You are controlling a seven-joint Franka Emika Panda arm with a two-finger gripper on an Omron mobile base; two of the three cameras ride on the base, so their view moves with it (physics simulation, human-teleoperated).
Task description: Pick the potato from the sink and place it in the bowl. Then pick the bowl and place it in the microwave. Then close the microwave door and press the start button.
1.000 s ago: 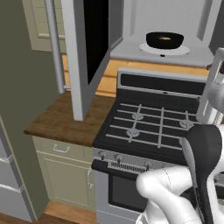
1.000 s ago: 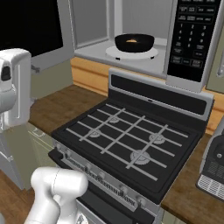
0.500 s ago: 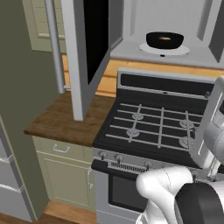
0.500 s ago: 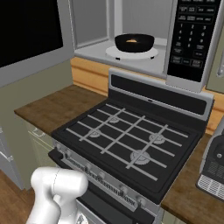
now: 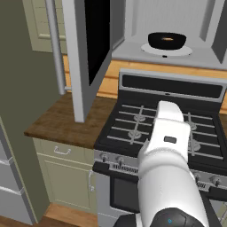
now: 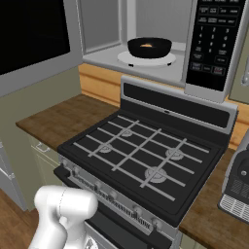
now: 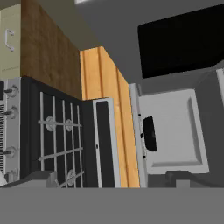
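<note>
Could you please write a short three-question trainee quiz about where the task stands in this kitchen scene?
1. True or false: the microwave door is closed.
2. Where does the bowl sit? A) on the stove B) on the turntable inside the microwave C) on the wooden counter
3. What orange-tan item lies in the bowl?

Key: 1 false, it stands open. 2 B. 3 the potato.
</note>
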